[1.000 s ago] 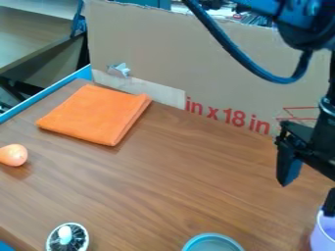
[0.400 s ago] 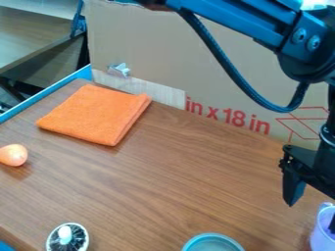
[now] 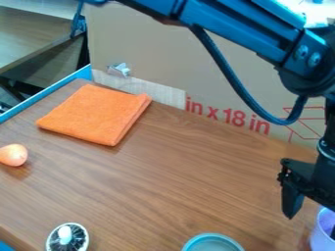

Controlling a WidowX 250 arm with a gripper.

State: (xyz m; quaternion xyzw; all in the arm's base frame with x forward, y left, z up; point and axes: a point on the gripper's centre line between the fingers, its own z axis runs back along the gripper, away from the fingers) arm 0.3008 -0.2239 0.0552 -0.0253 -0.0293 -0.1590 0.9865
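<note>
We had the gripper (image 3: 313, 226) at the lower right, its jaws wide apart, one finger beside the upright purple cup (image 3: 319, 240) on the desk (image 3: 196, 186), toward the orange cloth (image 3: 96, 113), the other at its open mouth.

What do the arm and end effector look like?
Blue arm with blocky, straight-edged links and two round bolt heads at a joint. A thick dark cable loops beneath. The end effector is black, with two fingers; the nearer-to-centre one tapers to a blunt point.
</note>
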